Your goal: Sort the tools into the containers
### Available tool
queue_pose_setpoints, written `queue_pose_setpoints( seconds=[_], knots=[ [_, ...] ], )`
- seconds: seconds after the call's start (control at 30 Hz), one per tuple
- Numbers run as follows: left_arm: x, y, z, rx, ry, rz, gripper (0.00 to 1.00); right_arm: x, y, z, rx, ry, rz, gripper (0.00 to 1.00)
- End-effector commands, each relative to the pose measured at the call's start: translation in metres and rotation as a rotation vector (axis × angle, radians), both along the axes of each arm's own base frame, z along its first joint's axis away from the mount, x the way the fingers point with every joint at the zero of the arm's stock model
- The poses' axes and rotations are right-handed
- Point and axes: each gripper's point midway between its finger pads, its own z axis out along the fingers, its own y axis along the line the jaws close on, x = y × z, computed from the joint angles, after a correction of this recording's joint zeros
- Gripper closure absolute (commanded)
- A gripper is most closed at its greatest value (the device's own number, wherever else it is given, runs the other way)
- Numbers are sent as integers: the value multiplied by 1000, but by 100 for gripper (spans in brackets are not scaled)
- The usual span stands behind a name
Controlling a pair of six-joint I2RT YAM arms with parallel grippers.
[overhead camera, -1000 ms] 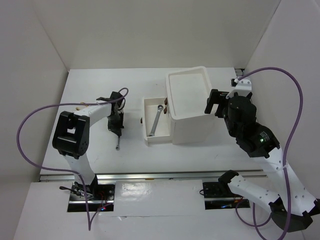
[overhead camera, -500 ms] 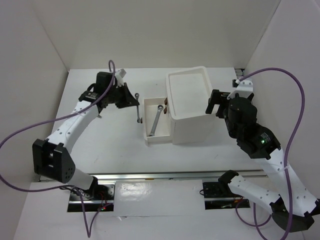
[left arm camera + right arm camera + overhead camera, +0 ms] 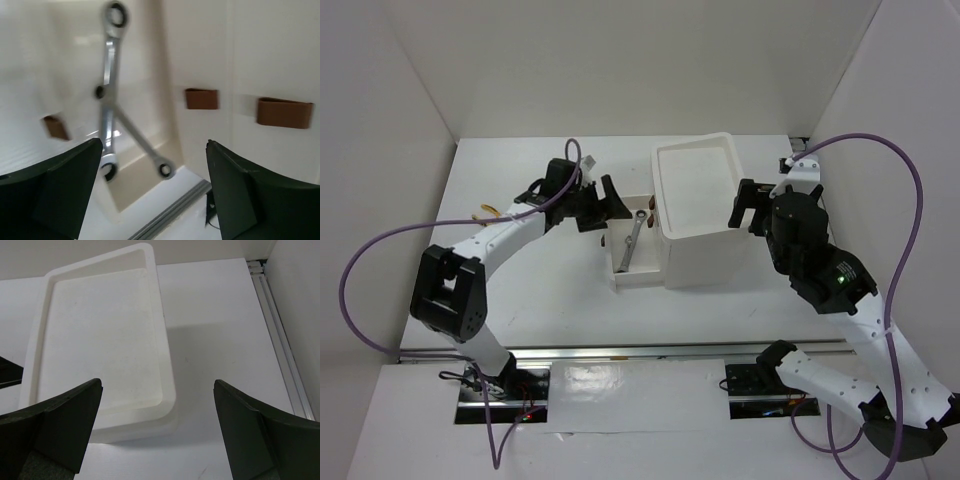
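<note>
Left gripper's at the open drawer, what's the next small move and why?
Probably pull the left gripper back and up, clear of the drawer. It is open with nothing in it, and two wrenches lie crossed inside the drawer, so this drop looks done.

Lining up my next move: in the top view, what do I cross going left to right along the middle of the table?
In order: left gripper → drawer, pulled out, with wrenches inside → box unit → right gripper.
</note>
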Motion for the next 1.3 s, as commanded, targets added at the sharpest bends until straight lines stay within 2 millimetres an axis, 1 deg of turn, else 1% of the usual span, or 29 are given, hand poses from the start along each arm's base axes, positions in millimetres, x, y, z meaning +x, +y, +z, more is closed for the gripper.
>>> queue_pose_setpoints(
  seconds=[0.0, 0.03, 0.07, 0.1, 0.17, 0.2, 0.23, 0.27, 0.3, 0.33, 0.4, 0.43, 0.5, 0.53, 0.57, 0.6, 0.63, 0.7, 0.77, 0.8, 0.87, 0.9, 0.93, 0.97, 1.07, 1.1, 1.17, 1.2, 1.27],
  knots=[
    [16, 54, 9, 138, -81, 240, 4, -1, 0, 4, 9, -15, -3, 0],
    [6, 70, 5, 201, -47, 297, 12, -2, -1, 6, 14, -22, -3, 0],
    [8, 93, -6, 293, -36, 405, 20, -3, 0, 6, 12, -23, -3, 0],
    [7, 102, -10, 333, -27, 435, 30, -3, 0, 6, 12, -23, -3, 0],
    [-1, 123, -32, 441, 32, 500, 66, -3, 0, 6, 12, -23, -3, 0],
    [-4, 122, -43, 468, 58, 490, 83, -3, 0, 6, 12, -23, -3, 0],
    [-7, 125, -56, 500, 93, 487, 94, -3, -2, 6, 10, -25, -11, 0],
    [-11, 124, -79, 556, 158, 464, 100, -3, -2, 6, 10, -25, -12, 0],
    [-8, 121, -84, 575, 168, 458, 100, -3, -2, 6, 10, -25, -12, 0],
    [-10, 111, -93, 596, 174, 418, 100, -3, -2, 6, 10, -25, -12, 0],
    [-10, 102, -114, 647, 190, 391, 100, -3, -2, 6, 10, -25, -12, 0],
    [-7, 89, -116, 648, 164, 356, 100, -3, -2, 6, 10, -25, -12, 0],
    [-3, 77, -124, 641, 149, 325, 100, -3, -2, 6, 10, -25, -12, 0],
    [6, 65, -129, 601, 126, 293, 100, -3, -2, 6, 10, -25, -12, 0],
    [5, 58, -132, 594, 117, 266, 100, -3, -2, 6, 10, -25, -12, 0],
    [7, 57, -136, 594, 117, 265, 100, -4, 0, 5, 5, -18, -2, 0],
    [10, 42, -129, 572, 77, 231, 100, -2, 1, 3, -1, -10, -2, 0],
    [18, 28, -126, 555, 11, 199, 100, -2, 1, 3, -1, -10, -2, 0],
    [17, 11, -122, 533, -31, 160, 100, -2, 1, 3, -1, -10, -2, 0],
    [23, 6, -122, 517, -58, 146, 100, -2, 1, 3, -1, -10, -2, 0],
    [25, -9, -119, 507, -89, 108, 100, -1, 3, 0, -6, -3, -2, 0],
    [26, -14, -123, 496, -95, 89, 100, -1, 3, 0, -6, -3, -2, 0],
    [31, -29, -117, 455, -127, 61, 100, 1, 6, -2, -9, 7, 8, 0],
    [29, -34, -120, 453, -131, 49, 100, 1, 6, -2, -9, 7, 8, 0],
    [30, -60, -108, 367, -189, 7, 100, 1, 6, -6, -15, 15, 8, 0],
    [32, -67, -98, 325, -208, 4, 100, 3, 7, -8, -13, 13, 8, 0],
    [24, -76, -97, 259, -211, -35, 100, 2, 8, -4, -8, -1, 22, 0],
    [28, -84, -85, 210, -258, -42, 99, 2, 10, -8, -11, 8, 31, 0],
    [23, -95, -78, 141, -262, -82, 97, 2, 10, -8, -11, 8, 31, 0]
  ],
)
